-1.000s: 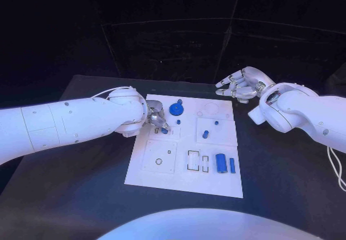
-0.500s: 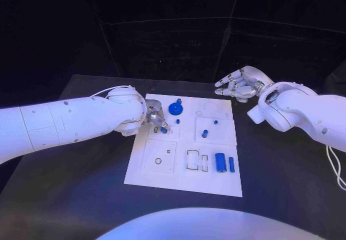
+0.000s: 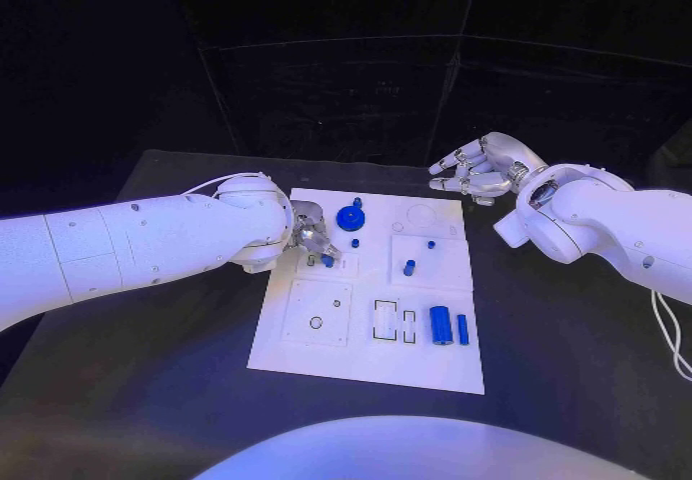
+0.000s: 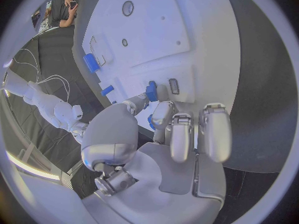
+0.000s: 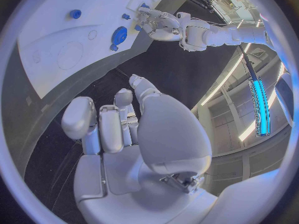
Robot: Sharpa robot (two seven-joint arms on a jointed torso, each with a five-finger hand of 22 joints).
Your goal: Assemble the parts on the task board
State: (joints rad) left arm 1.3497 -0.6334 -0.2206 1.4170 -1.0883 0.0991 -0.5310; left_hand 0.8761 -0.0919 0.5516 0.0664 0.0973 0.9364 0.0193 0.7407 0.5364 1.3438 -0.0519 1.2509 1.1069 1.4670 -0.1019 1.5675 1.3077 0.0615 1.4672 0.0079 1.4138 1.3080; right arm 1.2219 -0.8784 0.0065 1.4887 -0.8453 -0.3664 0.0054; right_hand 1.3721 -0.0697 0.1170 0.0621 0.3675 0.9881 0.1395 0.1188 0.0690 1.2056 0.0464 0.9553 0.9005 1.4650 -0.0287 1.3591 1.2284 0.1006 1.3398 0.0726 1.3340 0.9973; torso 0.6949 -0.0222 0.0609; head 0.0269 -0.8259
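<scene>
The task board (image 3: 368, 345) lies in the middle of the head view on the black table (image 3: 173, 400), a white plate with outlined recesses; the left hand (image 3: 310, 240) sits over its upper-left part, reaching in from the left of the frame. In the left wrist view its fingertips (image 4: 151, 90) are pinched on a small blue part (image 4: 151, 91) right at the board's surface, beside a small rectangular slot (image 4: 174, 86); a second bit of blue (image 4: 151, 121) shows against the curled fingers below, though whether it is held I cannot tell.

The other parts are spread over the board: a blue gear-like disc (image 3: 351, 215) near the top centre, a small blue peg (image 3: 356, 243) just below it, another short blue piece (image 3: 410, 267) in the square panel to the right, and a tiny blue dot (image 3: 433, 243) above that; toward the lower right, a thick blue cylinder (image 3: 441, 326) lies beside a thin blue bar (image 3: 463, 329), near each other but apart.

The right hand (image 3: 476, 170) hovers off the board, beyond its upper-right corner in the upper right of the head view — fingers loosely curled yet apart, and the right wrist view shows nothing in its palm.
</scene>
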